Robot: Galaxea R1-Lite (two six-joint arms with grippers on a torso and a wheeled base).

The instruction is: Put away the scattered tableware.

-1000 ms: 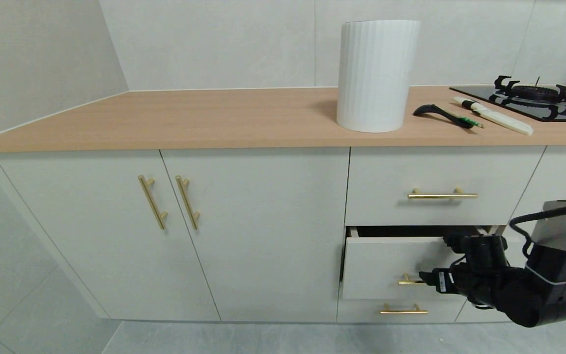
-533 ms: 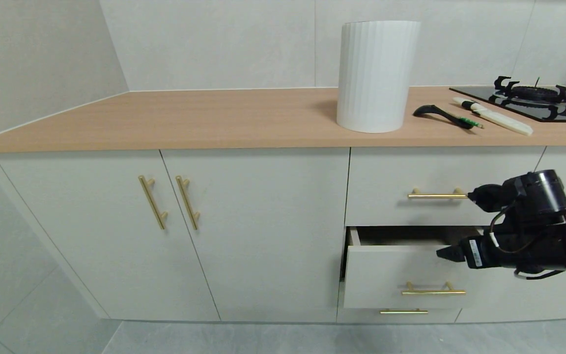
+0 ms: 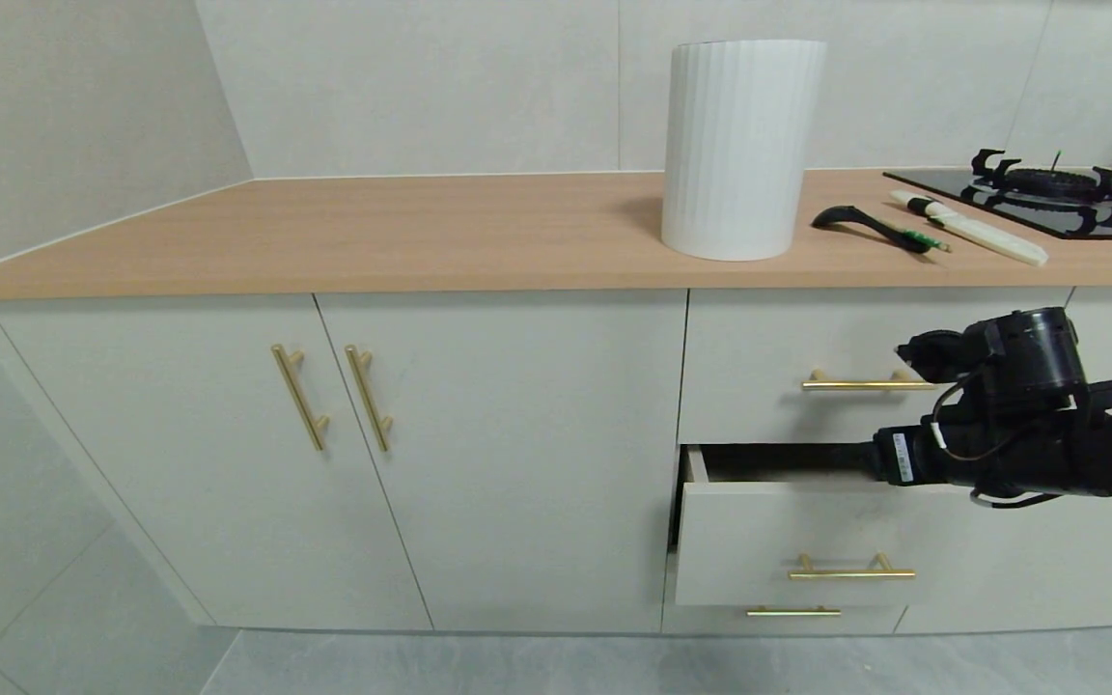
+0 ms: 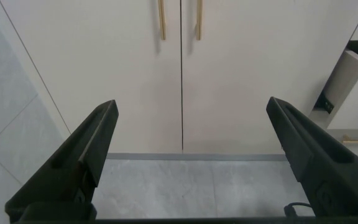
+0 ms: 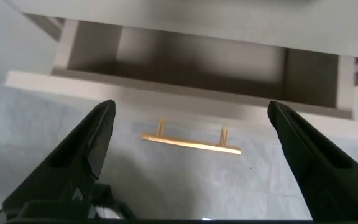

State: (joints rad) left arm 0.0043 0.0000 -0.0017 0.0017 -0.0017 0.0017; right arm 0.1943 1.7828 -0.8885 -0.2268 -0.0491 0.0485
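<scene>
Right gripper (image 3: pixel 889 405): fingers spread wide, nothing between them, poised just in front of and slightly above the drawer (image 3: pixel 778 526). In its own wrist view the right gripper (image 5: pixel 190 107) looks down into the drawer (image 5: pixel 197 62), with the brass handle (image 5: pixel 191 143) below the fingers and apart from them. Drawer: pulled partway out, its top open. Tableware: a black ladle (image 3: pixel 865 224) and a white knife (image 3: pixel 976 232), with a thin green-tipped piece between them that is too small to identify. All lie on the counter (image 3: pixel 421 232), above and beyond the right gripper, between a tall white ribbed canister (image 3: pixel 739 145) and the stove (image 3: pixel 1048 188). Left gripper (image 4: pixel 191 112): likewise spread and unloaded, held low facing the cupboard doors (image 4: pixel 180 68). Step in hand, as judged: opening the drawer appears unfinished and the collecting has not begun. Next move, as judged: lower the right gripper into the drawer's opening behind its front panel and pull the drawer further open. The ladle lies flat on the surface.
</scene>
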